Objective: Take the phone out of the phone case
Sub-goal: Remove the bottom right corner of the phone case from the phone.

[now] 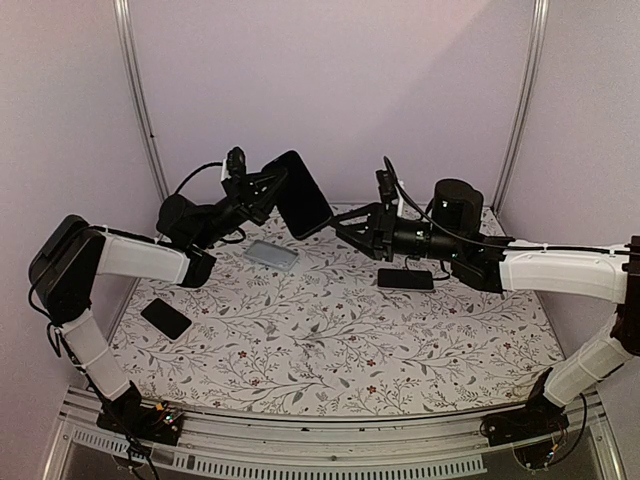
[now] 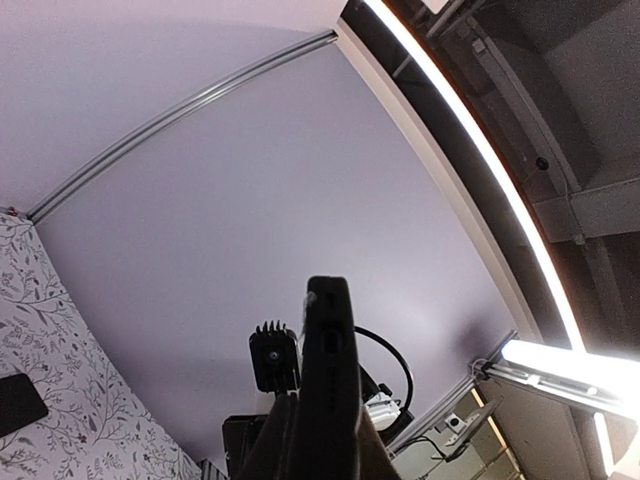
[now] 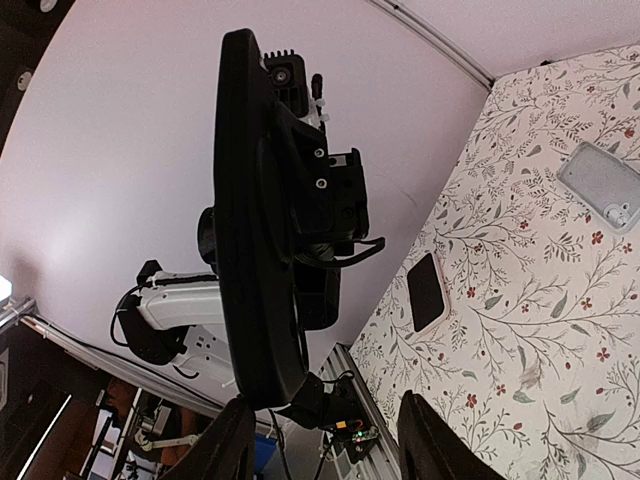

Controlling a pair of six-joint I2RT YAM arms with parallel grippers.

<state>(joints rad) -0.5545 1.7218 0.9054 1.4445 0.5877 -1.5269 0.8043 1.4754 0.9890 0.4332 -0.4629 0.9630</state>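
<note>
spare phone [image 1: 165, 318]: flat on the mat [image 1: 330, 350], far left, well apart from the action

left gripper [image 1: 268, 190]: clamped on the phone [image 1: 300, 195] by one long edge, holding it up in the air over the middle of the mat, tilted, screen roughly toward the room

phone: slim, stiff and glossy, so I'd guess light but slippery, and it won't like a drop from up there

case [image 3: 235, 250]: the black shell round it, I reckon; looks snug and a bit flexy, can't make out the seam from here

where to grab: a free corner or the lower end looks best to me. Peel the lip back there while the left one keeps the body pinned. Squeezing the flat faces would just press the two together

clear case [image 1: 271, 254]: lying on the mat farther back than the held phone; not the one in play, I think

right gripper [image 1: 345, 228]: jaws spread, holding nothing, just beside the phone's lower end, not touching as far as I can tell

second spare [image 1: 405, 279]: on the mat below the right arm

room: back wall is well behind the phone, so there's room to pull that way. There's open air toward the front and over the middle of the mat. The two wrists are near each other, so tight for twisting
</note>
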